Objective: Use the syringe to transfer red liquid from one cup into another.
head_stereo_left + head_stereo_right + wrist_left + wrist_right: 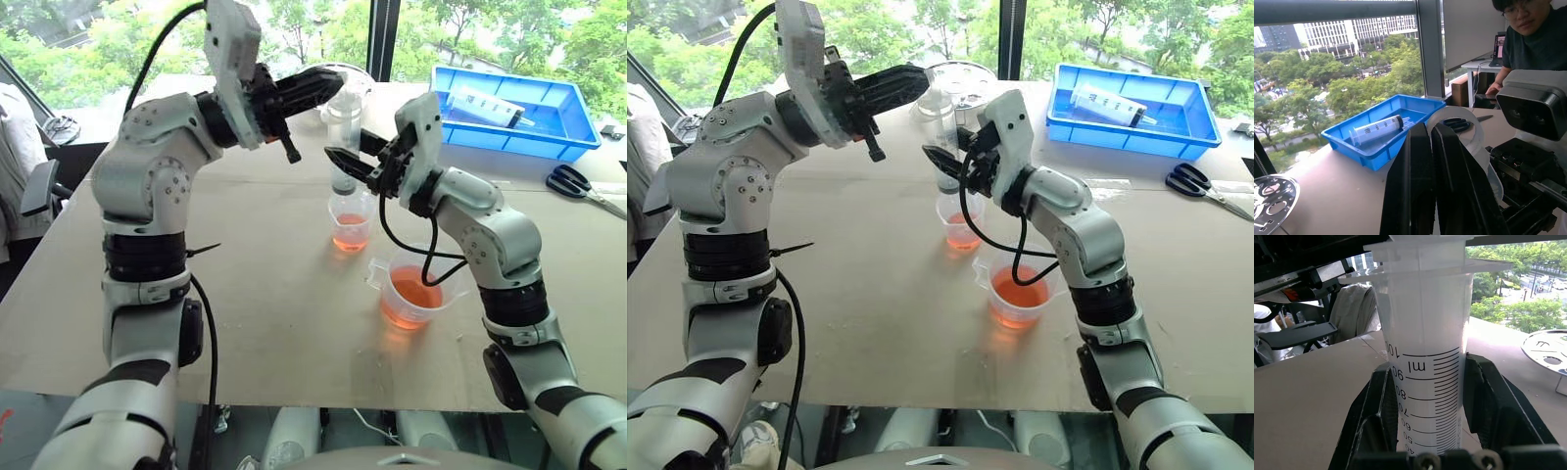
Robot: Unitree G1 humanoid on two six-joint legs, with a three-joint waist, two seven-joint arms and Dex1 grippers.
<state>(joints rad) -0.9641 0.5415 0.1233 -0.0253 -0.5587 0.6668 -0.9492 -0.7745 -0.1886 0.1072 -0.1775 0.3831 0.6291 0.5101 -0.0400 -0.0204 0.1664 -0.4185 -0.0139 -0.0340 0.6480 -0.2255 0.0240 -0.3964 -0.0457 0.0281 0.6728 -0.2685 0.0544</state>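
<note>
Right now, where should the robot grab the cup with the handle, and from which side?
Probably by its handle, coming in from the robot's left. The handled cup stands upright with red liquid inside, and the handle sticks out on that side. A side grip would likely keep it level. The small cup stands close behind, so go gently.

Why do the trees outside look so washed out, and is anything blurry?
Head views: daylight through the window bleaches the trees; the orange-red liquid glows in the handled clear cup. Left wrist view: the left hand is close, dark and soft. Right wrist view: the backlit clear plastic syringe looks hazy.
</note>
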